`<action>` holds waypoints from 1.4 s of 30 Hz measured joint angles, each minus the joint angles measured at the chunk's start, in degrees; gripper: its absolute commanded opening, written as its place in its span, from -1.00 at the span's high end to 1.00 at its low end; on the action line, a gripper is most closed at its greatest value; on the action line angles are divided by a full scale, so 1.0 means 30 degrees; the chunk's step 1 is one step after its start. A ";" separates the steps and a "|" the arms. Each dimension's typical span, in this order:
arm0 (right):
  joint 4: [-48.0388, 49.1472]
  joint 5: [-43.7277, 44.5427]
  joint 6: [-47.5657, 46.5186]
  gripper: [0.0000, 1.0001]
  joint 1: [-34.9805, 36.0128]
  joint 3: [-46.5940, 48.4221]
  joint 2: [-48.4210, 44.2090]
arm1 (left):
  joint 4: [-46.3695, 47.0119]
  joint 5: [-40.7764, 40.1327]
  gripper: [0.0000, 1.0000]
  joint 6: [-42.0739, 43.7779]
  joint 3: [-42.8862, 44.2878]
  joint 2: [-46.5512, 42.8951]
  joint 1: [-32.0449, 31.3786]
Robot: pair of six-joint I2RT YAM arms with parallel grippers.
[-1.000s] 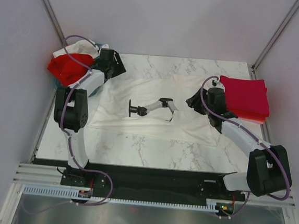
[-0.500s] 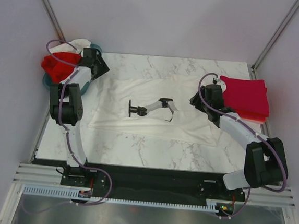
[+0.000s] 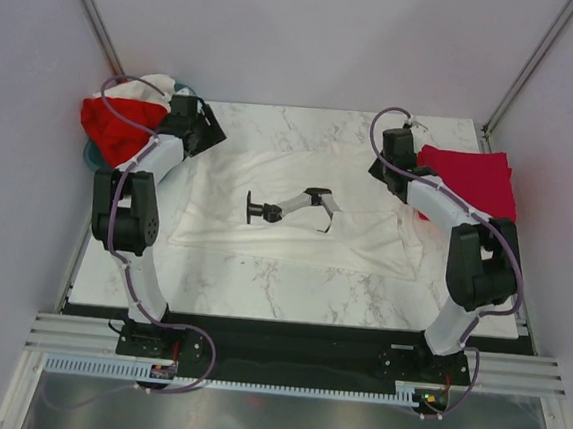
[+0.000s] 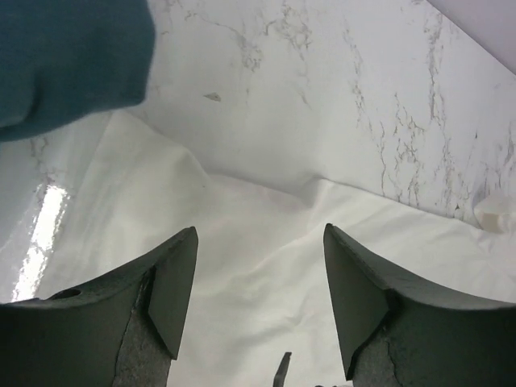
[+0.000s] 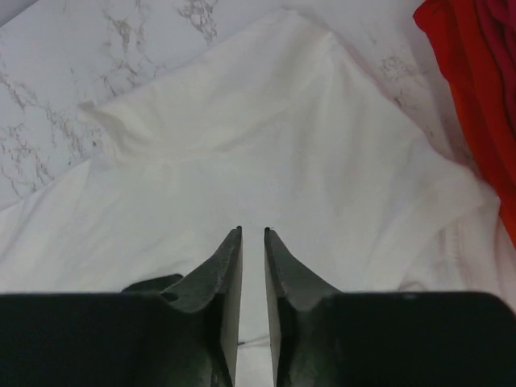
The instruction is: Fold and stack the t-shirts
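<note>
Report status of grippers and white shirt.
Left gripper open over white t-shirt. Right gripper nearly closed, grip unclear. Black-white shape at shirt centre, maybe print.

I count one large white cloth t-shirt [image 3: 299,191] on the marble worktop [image 3: 290,290], one folded crimson-red cloth pile [image 3: 470,180] far right, one bright red cloth shirt [image 3: 114,124] in one teal plastic basket [image 3: 89,155] far left, one small black-and-white print of a jointed arm on the white t-shirt, and two robot arms: left arm [image 3: 131,211], right arm [image 3: 473,261].
</note>
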 measured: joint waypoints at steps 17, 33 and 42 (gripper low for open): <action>-0.2412 0.0692 -0.0794 1.00 -0.1180 0.8896 0.8728 | 0.0284 -0.0299 -0.23 0.0022 0.0510 0.1858 -0.0678; -0.3359 0.0466 -0.0714 1.00 -0.2616 1.3107 1.2604 | -0.1443 -0.2463 -0.34 -0.0831 0.4634 0.5581 -0.0488; -0.3439 -0.0532 -0.0561 1.00 -0.3359 1.4353 1.3347 | -0.2973 -0.2608 -0.36 -0.1872 0.8408 0.7949 -0.0007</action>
